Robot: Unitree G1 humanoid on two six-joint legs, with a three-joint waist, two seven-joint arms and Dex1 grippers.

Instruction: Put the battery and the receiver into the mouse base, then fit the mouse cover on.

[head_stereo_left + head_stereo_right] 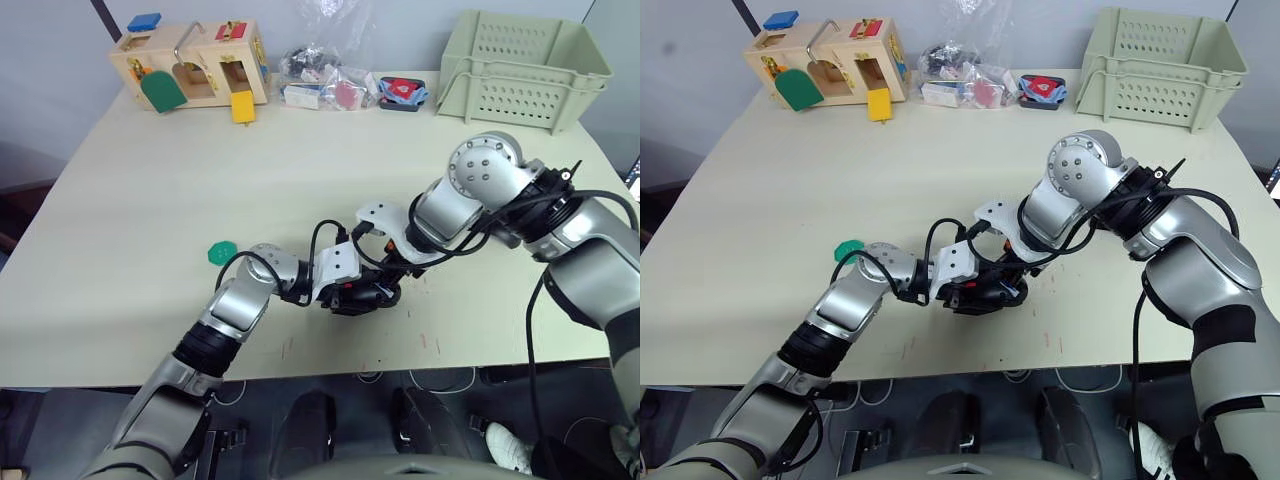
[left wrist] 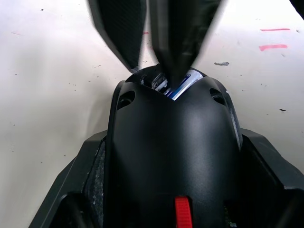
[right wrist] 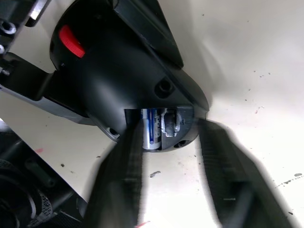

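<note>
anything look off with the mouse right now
Yes: the mouse cover is not on the mouse base. The open slot at one end leaves the battery exposed, with the right pincer open around that end.

— Can you read anything on the battery (image 3: pixel 151 127) inside the mouse base (image 3: pixel 178 128)?
— No; you see blue and white bands on it, but no letters or numbers that can be made out

— What about the packets (image 1: pixel 322 84) at the far edge of the surface (image 1: pixel 150 210), or the wooden box (image 1: pixel 190 66)?
— You'll find coloured patches there, yet no word, brand or number is legible on either
</note>
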